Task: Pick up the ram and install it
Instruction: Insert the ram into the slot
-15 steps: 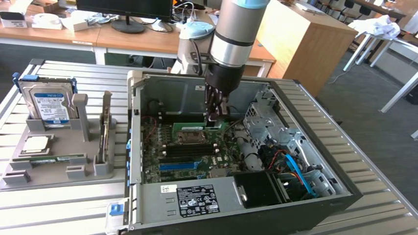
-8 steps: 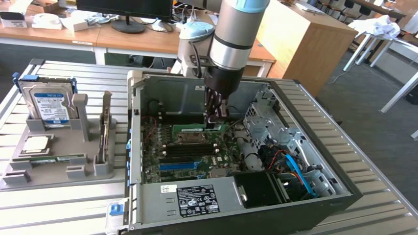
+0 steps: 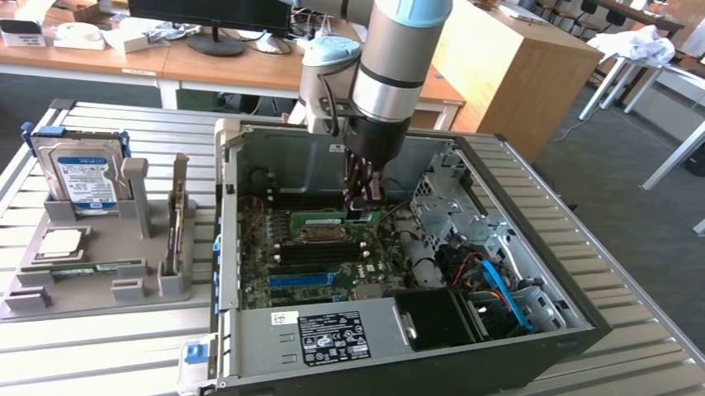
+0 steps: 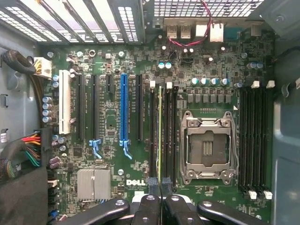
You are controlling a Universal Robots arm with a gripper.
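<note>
Ram (image 4: 159,136) stands edge-on over the motherboard (image 4: 112,140), pinched between the nearly closed fingers (image 4: 153,190).

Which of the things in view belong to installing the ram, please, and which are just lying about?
Job in hand: the ram, edge-on in the shut gripper; the memory slots beside it; the motherboard; the open computer case.
Lying about: the hard drive, the processor chip and the grey holder holding them; the monitor behind.
</note>
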